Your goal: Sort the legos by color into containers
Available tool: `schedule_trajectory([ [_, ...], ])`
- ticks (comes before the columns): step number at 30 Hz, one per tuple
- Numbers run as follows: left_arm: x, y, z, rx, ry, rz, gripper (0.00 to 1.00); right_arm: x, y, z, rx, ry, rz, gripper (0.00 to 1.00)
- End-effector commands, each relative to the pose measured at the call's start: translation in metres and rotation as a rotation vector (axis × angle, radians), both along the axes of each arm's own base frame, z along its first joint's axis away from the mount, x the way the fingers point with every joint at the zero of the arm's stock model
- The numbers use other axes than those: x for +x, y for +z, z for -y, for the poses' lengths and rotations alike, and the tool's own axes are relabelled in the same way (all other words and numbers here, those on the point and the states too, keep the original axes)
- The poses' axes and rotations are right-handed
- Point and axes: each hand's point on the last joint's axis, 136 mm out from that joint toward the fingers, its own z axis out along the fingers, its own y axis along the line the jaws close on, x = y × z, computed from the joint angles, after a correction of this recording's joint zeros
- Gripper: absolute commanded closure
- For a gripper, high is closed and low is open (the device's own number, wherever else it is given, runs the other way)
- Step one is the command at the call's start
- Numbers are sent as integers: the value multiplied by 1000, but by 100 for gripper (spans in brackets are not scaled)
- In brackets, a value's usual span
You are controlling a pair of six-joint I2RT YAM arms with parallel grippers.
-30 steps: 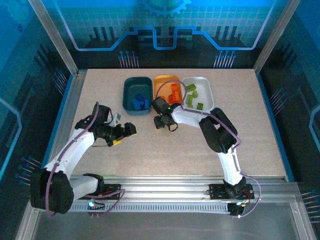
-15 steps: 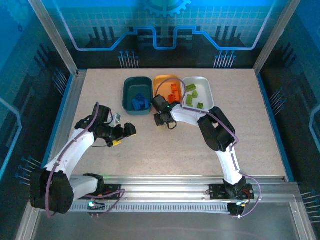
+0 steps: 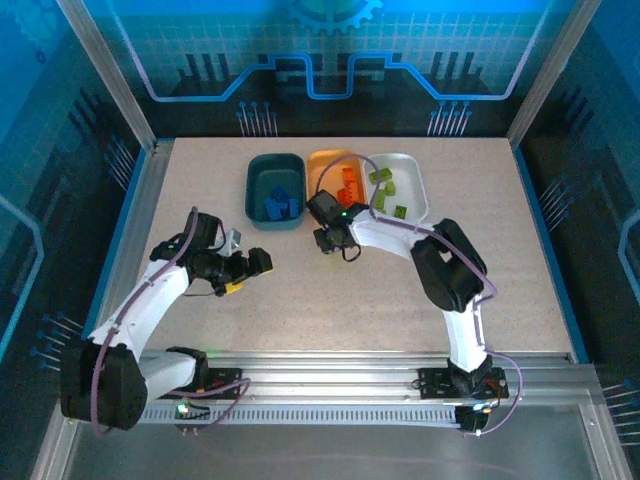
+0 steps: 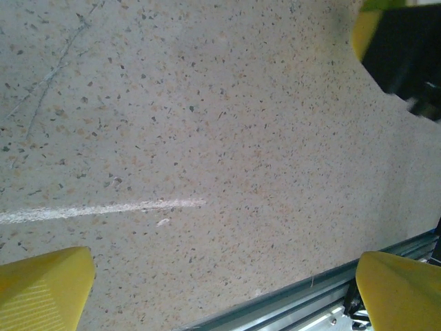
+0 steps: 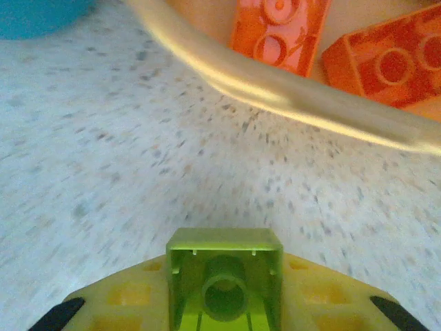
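My right gripper (image 3: 327, 238) hovers just in front of the orange tub (image 3: 322, 161), shut on a lime green brick (image 5: 224, 279) held hollow side toward the camera between its yellow fingers (image 5: 124, 303). Close ahead runs the orange tub's rim (image 5: 275, 86) with orange bricks (image 5: 279, 27) inside. The teal tub (image 3: 254, 172) holds blue bricks (image 3: 280, 205), and the white tub (image 3: 421, 190) holds green bricks (image 3: 386, 189). My left gripper (image 3: 250, 268) stands open over bare tabletop, yellow fingertips (image 4: 41, 289) wide apart, nothing between them.
The three tubs stand side by side at the back middle of the speckled table (image 3: 330, 300). The table's metal front rail (image 4: 289, 303) lies some way from the left gripper. A corner of the teal tub (image 5: 34, 14) sits left of the right gripper.
The right gripper with the green brick has shifted slightly to the right, and that arm's elbow has swung right. The left arm has barely moved.
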Motion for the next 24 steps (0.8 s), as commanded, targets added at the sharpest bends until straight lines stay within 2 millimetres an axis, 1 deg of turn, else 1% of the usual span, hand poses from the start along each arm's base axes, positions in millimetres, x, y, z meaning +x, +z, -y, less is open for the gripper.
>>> schedule_trajectory([
  [1,1,1,-2,-13,25,13,1,-19,72,1,90,1,70,73],
  [3,4,2,-1,-21,31,21,1,-20,101,7,129,-10,103,72],
  [5,8,2,0,-31,35,28,1,-16,125,20,130,-36,133,72],
  [6,11,3,1,-38,37,33,1,-9,141,26,138,-59,160,72],
  [8,18,3,2,-45,41,39,1,3,164,37,157,-98,207,72],
  [10,26,1,4,-54,47,39,1,18,179,48,177,-148,245,71],
  [12,35,0,6,-66,46,28,1,31,190,59,201,-183,253,71],
  [15,51,0,10,-78,43,20,1,47,198,80,188,-218,258,71],
  [17,61,0,12,-85,50,18,1,56,197,95,186,-243,248,71],
  [20,73,-2,16,-101,59,2,1,71,185,118,192,-292,208,71],
  [24,82,-4,17,-106,63,-19,1,88,160,145,209,-360,138,70],
])
